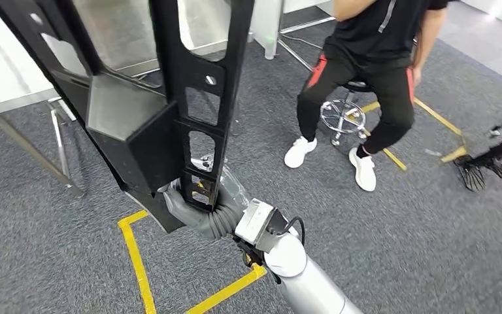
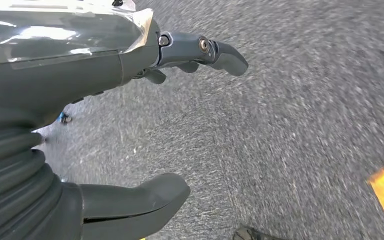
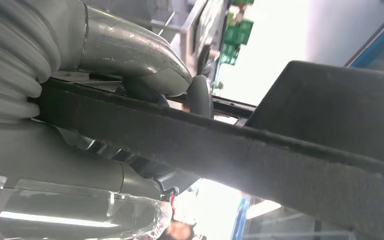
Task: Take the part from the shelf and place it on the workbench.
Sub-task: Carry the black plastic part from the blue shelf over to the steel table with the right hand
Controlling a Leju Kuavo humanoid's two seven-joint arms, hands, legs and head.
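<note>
In right hand [image 1: 193, 208] (gripped): part [image 1: 170, 98]

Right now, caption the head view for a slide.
Right robot hand carries a black part over grey carpet, a person seated nearby.

The black part [image 1: 170, 98] I am carrying is running off the head view's top edge, hiding much of the white table [image 1: 0, 72] behind it. My right hand [image 1: 196, 206] is partly covered by its lower end. A seated person [image 1: 366, 59] is cut off above the chest. The carpet [image 2: 290, 125] is blurring under my left hand [image 2: 130, 125].
</note>
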